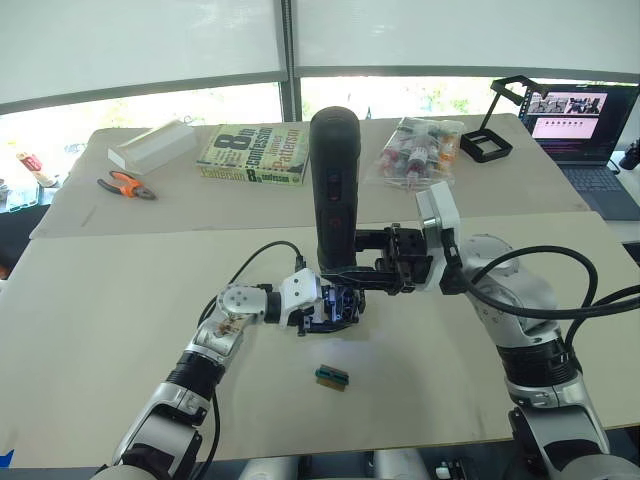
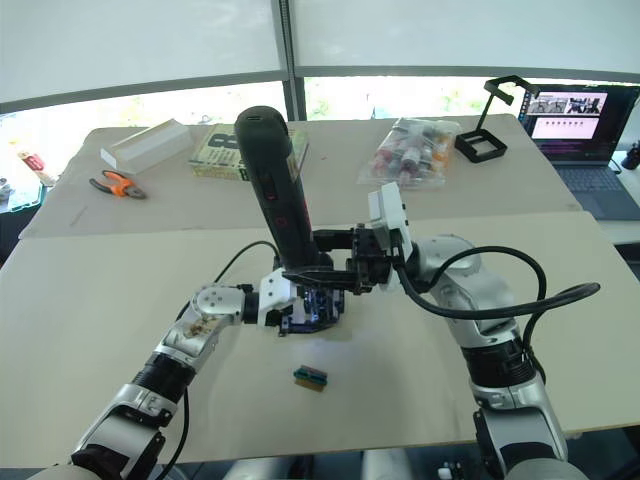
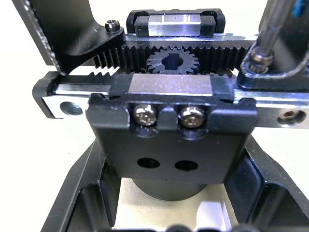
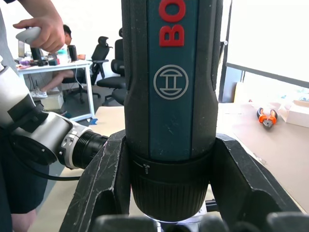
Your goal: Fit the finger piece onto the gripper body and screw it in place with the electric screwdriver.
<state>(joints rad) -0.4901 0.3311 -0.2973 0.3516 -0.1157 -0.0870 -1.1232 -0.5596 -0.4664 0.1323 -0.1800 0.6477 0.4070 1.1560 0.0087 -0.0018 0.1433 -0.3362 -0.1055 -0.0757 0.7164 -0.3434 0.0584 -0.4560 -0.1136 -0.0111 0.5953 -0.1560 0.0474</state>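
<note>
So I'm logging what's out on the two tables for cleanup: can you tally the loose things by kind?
Tools: 2, the electric screwdriver and orange-handled pliers
Gripper parts: 1, the gripper body
Small green-and-brown block: 1
Book: 1
White box: 1
Bag of bottles: 1
Black stand: 1
Total: 8

On the near beige counter (image 1: 120,330) you see a small green-and-brown block (image 1: 332,377). The far counter (image 1: 250,205) carries orange pliers (image 1: 128,185) and a book (image 1: 254,153), and a laptop (image 1: 585,125) is on a separate desk to the right.
</note>
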